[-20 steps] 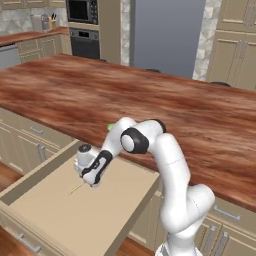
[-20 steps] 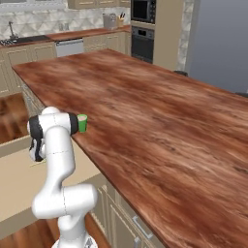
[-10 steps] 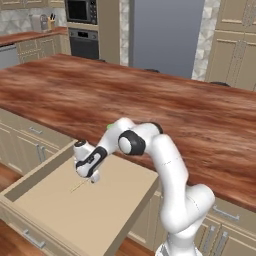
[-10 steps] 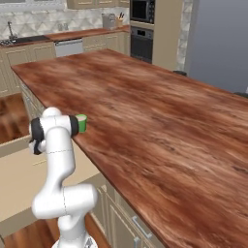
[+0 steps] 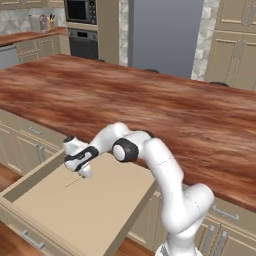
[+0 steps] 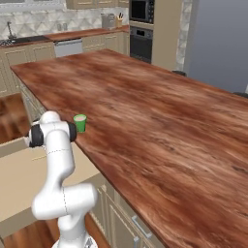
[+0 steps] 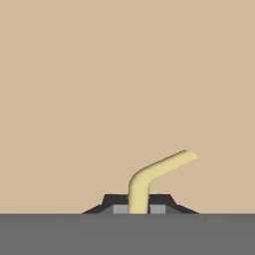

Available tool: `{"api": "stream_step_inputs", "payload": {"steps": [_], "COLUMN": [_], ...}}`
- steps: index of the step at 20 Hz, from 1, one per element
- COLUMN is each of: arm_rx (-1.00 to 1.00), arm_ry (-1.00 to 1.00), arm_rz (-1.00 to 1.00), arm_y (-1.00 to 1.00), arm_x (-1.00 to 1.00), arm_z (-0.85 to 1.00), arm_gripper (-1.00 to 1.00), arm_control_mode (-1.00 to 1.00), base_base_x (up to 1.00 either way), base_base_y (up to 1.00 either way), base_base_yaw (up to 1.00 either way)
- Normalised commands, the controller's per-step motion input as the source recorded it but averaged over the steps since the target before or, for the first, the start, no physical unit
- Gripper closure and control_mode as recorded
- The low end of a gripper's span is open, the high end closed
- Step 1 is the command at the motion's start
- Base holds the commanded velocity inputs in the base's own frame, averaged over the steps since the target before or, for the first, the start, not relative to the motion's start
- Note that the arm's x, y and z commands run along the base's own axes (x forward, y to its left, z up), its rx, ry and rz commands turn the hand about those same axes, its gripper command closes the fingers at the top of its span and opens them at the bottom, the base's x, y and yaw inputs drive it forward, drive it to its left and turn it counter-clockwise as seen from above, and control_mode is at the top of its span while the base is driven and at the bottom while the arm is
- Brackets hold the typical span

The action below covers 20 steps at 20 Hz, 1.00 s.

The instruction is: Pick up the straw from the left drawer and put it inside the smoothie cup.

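Gripper (image 7: 139, 209) closed on the straw (image 7: 149, 178) low over the left drawer (image 5: 90, 210) | I saw the bent straw pointing away from fingers | smoothie cup (image 6: 80, 123) on the counter beyond the drawer.

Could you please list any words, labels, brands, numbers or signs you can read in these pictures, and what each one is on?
None: no readable text anywhere. The smoothie cup, the straw, the left drawer, the countertop and the robot arm are all plain; the microwave panel is too small and blurred to read.
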Motion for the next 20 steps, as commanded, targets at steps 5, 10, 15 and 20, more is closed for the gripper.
{"api": "stream_step_inputs", "payload": {"steps": [5, 10, 15, 20], "arm_rx": [-0.03, -0.27, -0.41, -0.32], "arm_ry": [-0.23, -0.35, -0.4, -0.31], "arm_rz": [0.0, 0.0, 0.01, 0.03], "arm_y": [0.4, 0.38, -0.06, -0.41], "arm_x": [-0.69, -0.82, -0.73, -0.49], "arm_z": [0.18, 0.98, 1.0, 1.0], "arm_gripper": [1.0, 1.0, 1.0, 1.0], "arm_control_mode": [-1.0, -1.0, -1.0, -1.0], "base_base_x": [0.0, 0.0, 0.0, 0.0], "base_base_y": [0.0, 0.0, 0.0, 0.0], "base_base_yaw": [0.0, 0.0, 0.0, 0.0]}}
